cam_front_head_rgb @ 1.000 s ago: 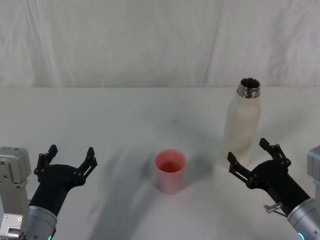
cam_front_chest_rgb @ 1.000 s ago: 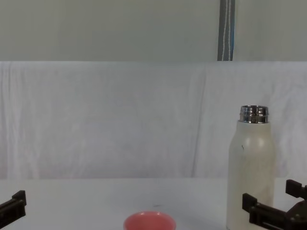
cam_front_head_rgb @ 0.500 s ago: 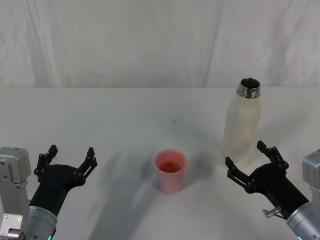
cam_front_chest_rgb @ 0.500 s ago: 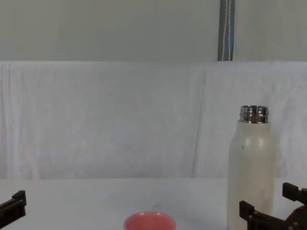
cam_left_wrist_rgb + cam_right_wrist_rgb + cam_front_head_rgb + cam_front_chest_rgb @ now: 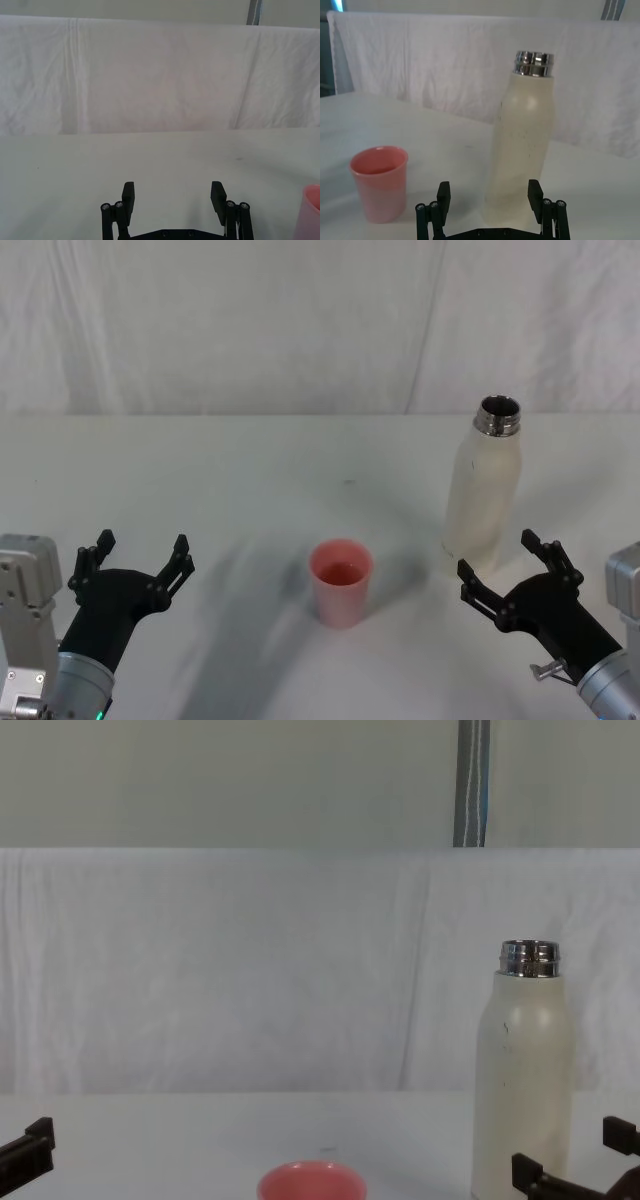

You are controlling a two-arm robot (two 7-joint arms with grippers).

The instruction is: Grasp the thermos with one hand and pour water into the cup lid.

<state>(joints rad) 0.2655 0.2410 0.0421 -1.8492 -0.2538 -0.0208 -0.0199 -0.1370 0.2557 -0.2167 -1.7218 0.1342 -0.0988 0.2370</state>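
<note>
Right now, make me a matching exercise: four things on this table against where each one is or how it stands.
Things:
1. thermos
2. cup lid
3. right gripper
4. left gripper

States:
A. open, near the table's left side, away from both vessels
B. upright, cap off, steel neck bare
C. pink, near the table's middle
D. open, just before the bottle's base

Pairs: 1-B, 2-C, 3-D, 4-A

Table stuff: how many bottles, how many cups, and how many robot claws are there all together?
Bottles: 1, the thermos, standing upright with no cap.
Cups: 1, the pink cup lid, standing apart from the thermos.
End effectors: 2, the left end effector and the right end effector, both open and holding nothing.
Total: 4.
</note>
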